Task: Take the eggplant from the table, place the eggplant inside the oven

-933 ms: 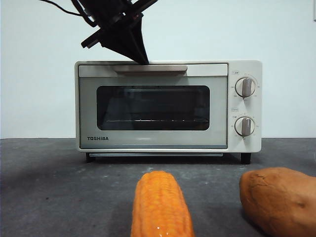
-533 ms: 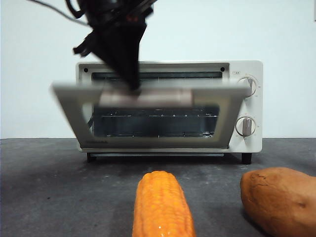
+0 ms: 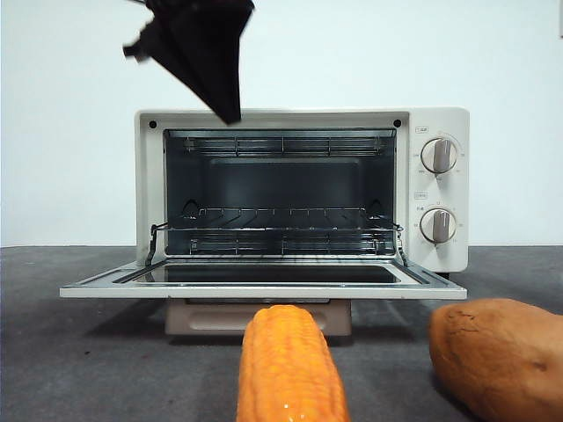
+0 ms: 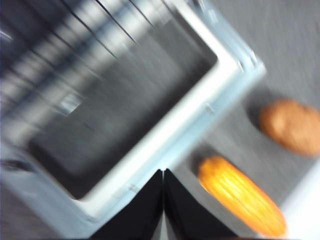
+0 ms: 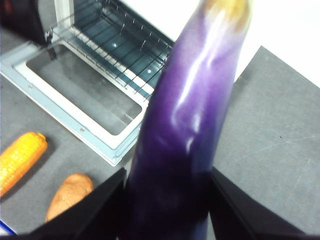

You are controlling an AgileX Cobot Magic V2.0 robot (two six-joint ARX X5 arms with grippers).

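Left claw (image 3: 230,112): its two jaws are pressed together, empty, with the tip hovering just above the upper front edge of the oven (image 3: 435,189), toward the side away from the knobs. A second ago this tip sat at the bar handle of the closed door; half a second ago the door was mid-swing under it. The door (image 3: 264,290) now lies fully down and level in front of the oven, and the claw has lifted clear of it.

Oven cavity: exposed, with the wire rack (image 3: 277,230) in place and nothing on it.

On the bench (image 3: 79,352), in front of the oven door: an orange corn cob (image 3: 288,365) and, further toward the knob side, a brown sweet potato (image 3: 497,356). Neither is a task item.

Right claw (image 5: 167,192): clamped on the eggplant (image 5: 185,135), which is held up off the bench beside the oven on the knob side, stem end pointing away from the wrist.

Assessment: pickup is done and access is now open. What remains is for the right claw to carry the eggplant over the lowered door onto the rack; the left claw near the opening may need to withdraw.
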